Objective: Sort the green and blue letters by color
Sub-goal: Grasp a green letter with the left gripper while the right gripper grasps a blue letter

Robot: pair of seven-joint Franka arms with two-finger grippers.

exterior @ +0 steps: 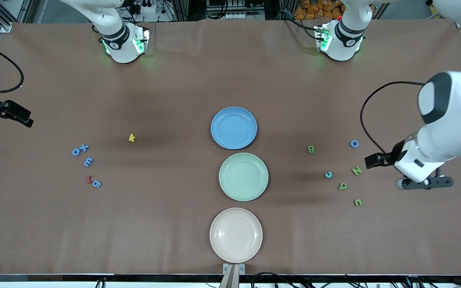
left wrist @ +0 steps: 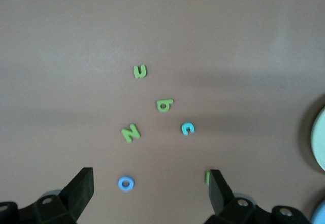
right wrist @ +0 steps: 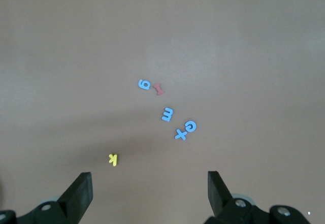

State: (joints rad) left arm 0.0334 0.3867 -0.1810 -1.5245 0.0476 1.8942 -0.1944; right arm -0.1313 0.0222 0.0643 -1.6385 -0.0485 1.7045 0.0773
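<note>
Left gripper (left wrist: 149, 191): hung over the table (exterior: 174, 80) near the left arm's end edge, fingers released, nothing held.
Right gripper (right wrist: 149, 191): hung by the right arm's end edge, fingers spread, empty; front view caught its dark fingers too.
Green letters (exterior: 356, 171): B, N, b, u scattered toward the left arm's end, with a blue O (exterior: 354, 144) and a teal c (exterior: 328, 175).
Blue letters (exterior: 88, 161): clustered toward the right arm's end, red piece (right wrist: 159, 89) touching one.
Yellow k (exterior: 131, 138): lay apart.
Plates: blue plate (exterior: 234, 128), green plate (exterior: 243, 176), pale plate (exterior: 235, 235) lined mid-table; wrist views missed most.
Open room: wide bare table around both clusters.
</note>
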